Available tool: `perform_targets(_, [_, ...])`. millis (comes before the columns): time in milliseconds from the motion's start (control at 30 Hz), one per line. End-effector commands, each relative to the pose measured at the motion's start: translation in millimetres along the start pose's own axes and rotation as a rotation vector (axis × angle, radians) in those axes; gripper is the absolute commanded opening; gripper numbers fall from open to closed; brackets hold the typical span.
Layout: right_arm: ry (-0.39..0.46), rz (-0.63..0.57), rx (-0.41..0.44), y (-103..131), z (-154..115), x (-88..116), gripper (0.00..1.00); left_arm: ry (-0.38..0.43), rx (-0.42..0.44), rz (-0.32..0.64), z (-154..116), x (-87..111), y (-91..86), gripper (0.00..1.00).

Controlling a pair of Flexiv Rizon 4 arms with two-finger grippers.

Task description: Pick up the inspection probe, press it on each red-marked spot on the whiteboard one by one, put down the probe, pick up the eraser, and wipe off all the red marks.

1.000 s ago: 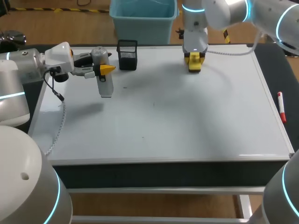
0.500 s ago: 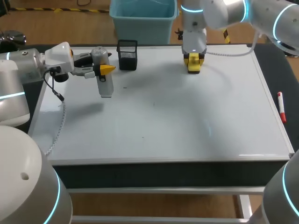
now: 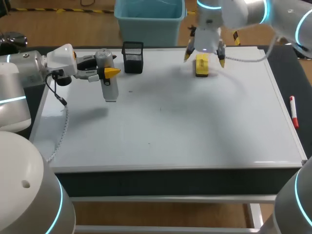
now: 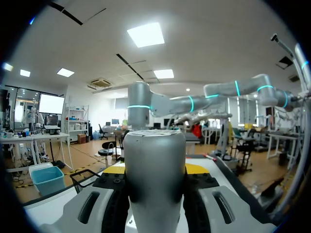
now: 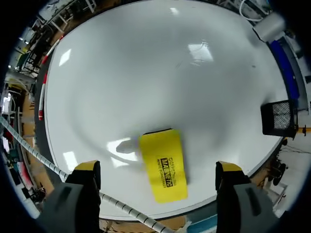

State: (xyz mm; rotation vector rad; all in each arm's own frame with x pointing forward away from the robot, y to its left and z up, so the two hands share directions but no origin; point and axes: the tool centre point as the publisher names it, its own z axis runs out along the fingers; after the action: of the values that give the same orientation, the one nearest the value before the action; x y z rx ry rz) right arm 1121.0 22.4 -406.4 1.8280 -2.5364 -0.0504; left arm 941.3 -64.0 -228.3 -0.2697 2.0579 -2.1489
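whiteboard (image 3: 195, 122): one, lying flat on the table.
left gripper (image 3: 105, 72): one, clamping the probe (image 3: 109, 83) from both sides.
right gripper (image 3: 204, 58): one, hovering spread wide over the eraser (image 3: 202, 67), gripping nothing.
probe: one, grey, hanging upright over the far-left board.
mesh holder (image 3: 132, 57): one, black, standing beside the probe.
eraser: one, yellow, lying near the far edge, showing black print.
markers (image 3: 293, 111): two, red, lying beside the board's right edge.

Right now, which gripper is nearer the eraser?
Right. The right gripper is open just above the eraser, a finger on either side without touching. The left gripper is far off toward the board's other side, shut on the probe.
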Motion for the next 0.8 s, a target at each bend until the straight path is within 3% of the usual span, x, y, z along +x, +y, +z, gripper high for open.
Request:
perform_targets(33, [-0.085, 0.063, 0.024, 12.8, -30.1, 29.3, 1.00, 0.001, 0.000, -0.001, 0.3, -0.7, -1.2, 0.00])
perform_targets(133, [-0.134, 0.137, 0.003, 12.1, -43.8, 39.4, 1.00, 0.001, 0.000, -0.001, 0.3, -0.7, -1.2, 0.00])
perform_targets(200, [-0.078, 0.236, -0.032, 8.4, -50.7, 43.8, 1.00, 0.001, 0.000, -0.001, 0.3, -0.7, -1.2, 0.00])
perform_targets(300, [-0.098, 0.333, -0.091, 3.8, -58.2, 52.0, 1.00, 0.001, 0.000, -0.001, 0.3, -0.7, -1.2, 0.00])
perform_targets(367, [-0.060, 0.420, -0.126, 0.2, -62.9, 57.0, 1.00, 0.001, 0.000, -0.001, 0.3, -0.7, -1.2, 0.00])
perform_targets(800, [-0.264, 0.629, -0.206, -2.4, -102.2, 84.3, 1.00, 0.001, 0.000, -0.001, 0.3, -0.7, -1.2, 0.00])
